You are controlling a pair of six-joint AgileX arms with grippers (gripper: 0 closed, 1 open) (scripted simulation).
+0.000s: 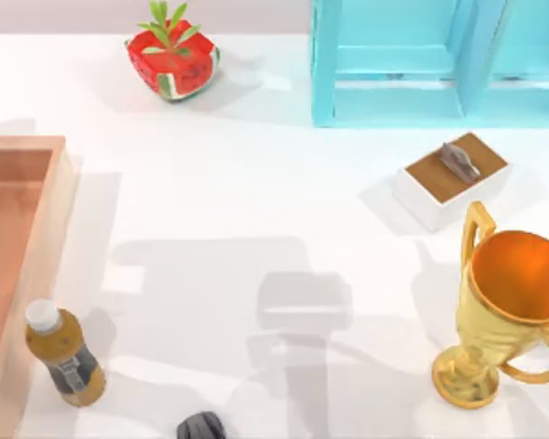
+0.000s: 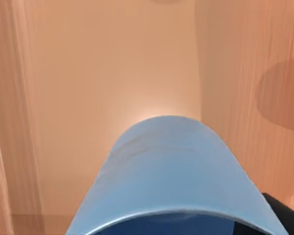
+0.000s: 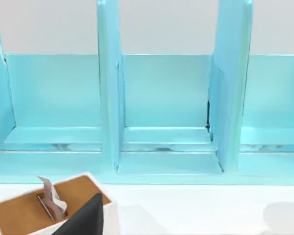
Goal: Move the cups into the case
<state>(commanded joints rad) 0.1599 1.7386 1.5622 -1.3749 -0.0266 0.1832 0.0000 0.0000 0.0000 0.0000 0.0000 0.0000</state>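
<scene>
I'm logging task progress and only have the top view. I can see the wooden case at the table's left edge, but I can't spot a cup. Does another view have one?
Observer: Yes. In the left wrist view the plain blue cup sits close to the camera, with the case floor behind it.
Operator: Which way is the cup turned?
Observer: Its open mouth faces the wrist camera, and the darker inside shows past the rim.
Operator: What does the right arm's camera face?
Observer: It faces the turquoise shelf unit, with the white box with brown top on the table in front of it.
</scene>
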